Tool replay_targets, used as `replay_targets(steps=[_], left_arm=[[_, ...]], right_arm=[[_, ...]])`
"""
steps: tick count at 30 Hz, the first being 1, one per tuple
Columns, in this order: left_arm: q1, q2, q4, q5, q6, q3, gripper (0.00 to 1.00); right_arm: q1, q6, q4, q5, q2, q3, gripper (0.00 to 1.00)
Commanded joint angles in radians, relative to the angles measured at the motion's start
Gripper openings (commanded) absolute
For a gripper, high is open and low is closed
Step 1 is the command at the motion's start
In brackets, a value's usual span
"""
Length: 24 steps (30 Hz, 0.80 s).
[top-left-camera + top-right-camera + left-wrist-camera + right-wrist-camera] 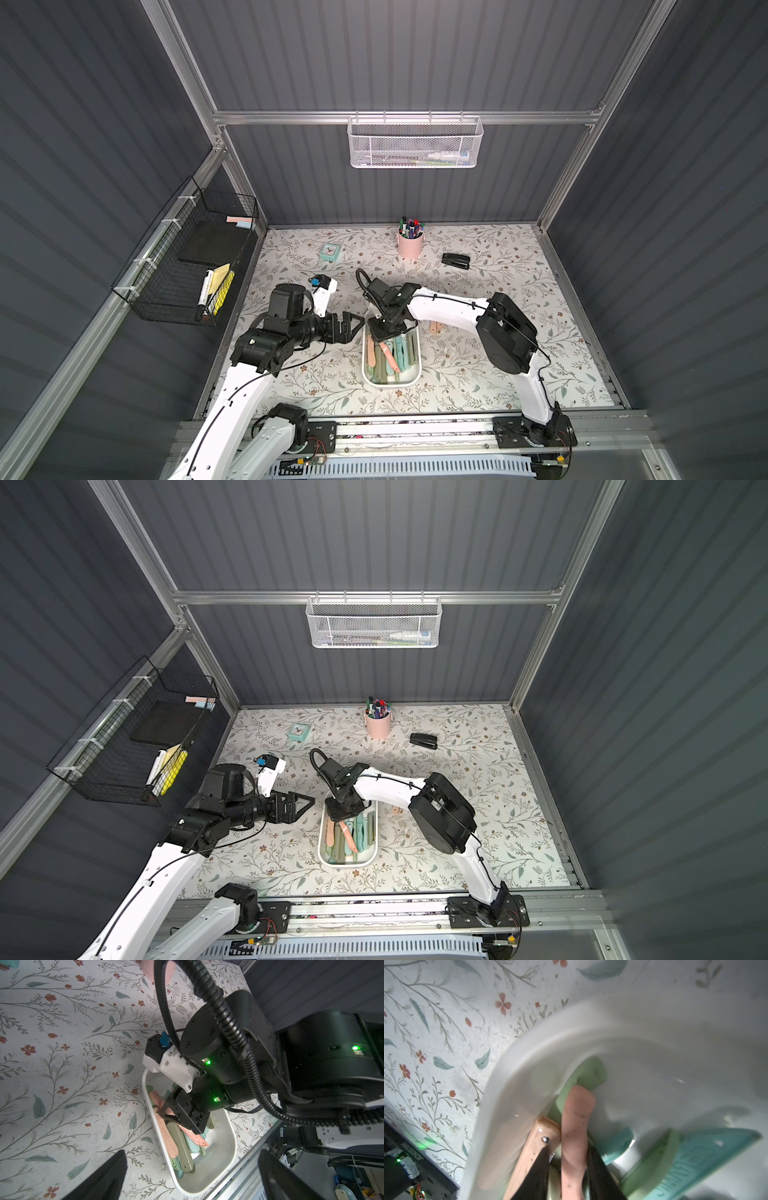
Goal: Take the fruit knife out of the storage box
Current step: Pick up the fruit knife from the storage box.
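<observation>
Toward 6 o'clock on the floral counter [478, 365]: storage box [390, 385], white, holding several sheathed knives [405, 351]. Right gripper [383, 337], at the box's 12 o'clock end, open around the pink fruit knife [389, 356], which lies slanted across the others inside the box. Left gripper [360, 326], jaws spread wide, just outside the box's 10 o'clock corner.

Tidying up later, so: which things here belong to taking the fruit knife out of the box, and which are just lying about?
In the job: storage box; pink fruit knife, right gripper straddling it; other fruit knives in the box.
Lying about: pink pen cup, black stapler, teal clock, white mesh basket, black wire basket.
</observation>
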State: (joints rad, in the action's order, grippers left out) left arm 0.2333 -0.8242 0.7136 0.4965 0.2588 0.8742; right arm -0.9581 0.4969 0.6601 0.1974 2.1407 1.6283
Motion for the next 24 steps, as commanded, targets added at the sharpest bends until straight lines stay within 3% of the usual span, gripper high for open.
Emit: replay_targets(steps=[1, 6, 24], left_arm=[[0.008, 0.008, 0.01, 0.01, -0.01, -0.009, 0.99], [0.008, 0.009, 0.01, 0.008, -0.01, -0.009, 0.99], [0.008, 0.004, 0.008, 0.006, -0.008, -0.01, 0.99]], right_arm=[[-0.007, 0.01, 0.031, 0.011, 0.042, 0.008, 0.28], [-0.007, 0.012, 0.033, 0.011, 0.038, 0.006, 0.18], [0.027, 0.062, -0.021, -0.015, -0.126, -0.09, 0.1]])
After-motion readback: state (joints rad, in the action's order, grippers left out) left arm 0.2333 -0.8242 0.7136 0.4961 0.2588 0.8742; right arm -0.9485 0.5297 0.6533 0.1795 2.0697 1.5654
